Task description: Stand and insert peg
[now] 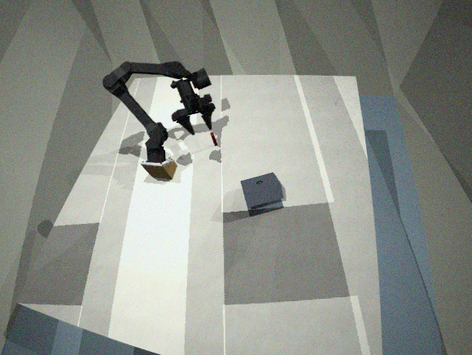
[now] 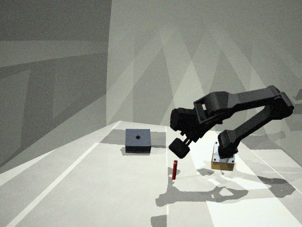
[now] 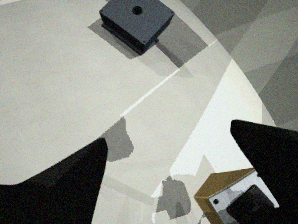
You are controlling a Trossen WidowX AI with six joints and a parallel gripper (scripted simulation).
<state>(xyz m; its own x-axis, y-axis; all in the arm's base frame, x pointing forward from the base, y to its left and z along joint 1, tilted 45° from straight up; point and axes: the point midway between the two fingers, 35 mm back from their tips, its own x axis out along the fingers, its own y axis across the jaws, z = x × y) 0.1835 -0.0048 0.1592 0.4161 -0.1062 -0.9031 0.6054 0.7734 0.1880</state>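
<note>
— Which way does the peg (image 2: 174, 169) point?
— Long axis straight up, banded end on top, standing free on the worktop (image 2: 78, 187) near its far edge in the top view.
— And the pincer (image 1: 198, 121)?
— Spread wide, pinching nothing, raised just above it.

A: Where is the peg (image 2: 174, 169) standing?
B: On the table (image 2: 78, 198), below the gripper (image 1: 198, 120), apart from it.
A: And the panel (image 1: 261, 189)?
B: Sitting farther out, well apart from the peg
</note>
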